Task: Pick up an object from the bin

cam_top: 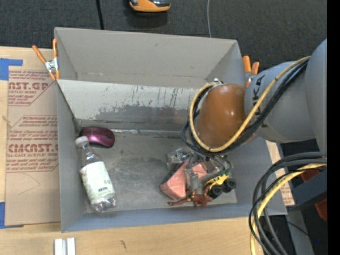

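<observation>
My gripper (pixel 189 176) hangs low over the front right part of the bin, under the arm's orange dome. It is right above a pink, wedge-shaped soft block (pixel 174 184) and partly covers that block's right side. Just right of it lies a small yellow and black toy (pixel 218 183). A thin reddish-brown piece (pixel 194 200) lies at the block's front edge, close to the bin's front wall. Whether the gripper touches the pink block I cannot tell.
A clear plastic bottle (pixel 96 178) with a white cap and label lies along the left wall. A magenta, rounded, mouse-like thing (pixel 99 137) rests beyond it in the back left corner. Bare floor lies between the bottle and the pink block.
</observation>
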Available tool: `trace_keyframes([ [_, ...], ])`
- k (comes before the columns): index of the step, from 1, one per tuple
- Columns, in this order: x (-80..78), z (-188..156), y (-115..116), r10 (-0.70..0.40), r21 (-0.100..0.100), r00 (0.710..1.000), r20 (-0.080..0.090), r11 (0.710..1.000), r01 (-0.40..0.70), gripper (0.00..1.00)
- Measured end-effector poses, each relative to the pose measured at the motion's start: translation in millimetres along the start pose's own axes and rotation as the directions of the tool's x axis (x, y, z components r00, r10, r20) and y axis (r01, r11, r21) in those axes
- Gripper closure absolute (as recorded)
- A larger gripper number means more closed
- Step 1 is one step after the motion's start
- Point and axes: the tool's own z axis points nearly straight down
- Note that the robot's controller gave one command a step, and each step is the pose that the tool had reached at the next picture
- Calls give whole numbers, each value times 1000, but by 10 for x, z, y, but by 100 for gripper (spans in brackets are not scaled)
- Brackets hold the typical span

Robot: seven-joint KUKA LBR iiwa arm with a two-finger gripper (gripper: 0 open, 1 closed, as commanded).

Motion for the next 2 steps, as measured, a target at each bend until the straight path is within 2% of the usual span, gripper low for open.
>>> trace_keyframes([
  [2, -1, -1, 2, 0, -1, 1000, 0, 1000, 0, 100],
])
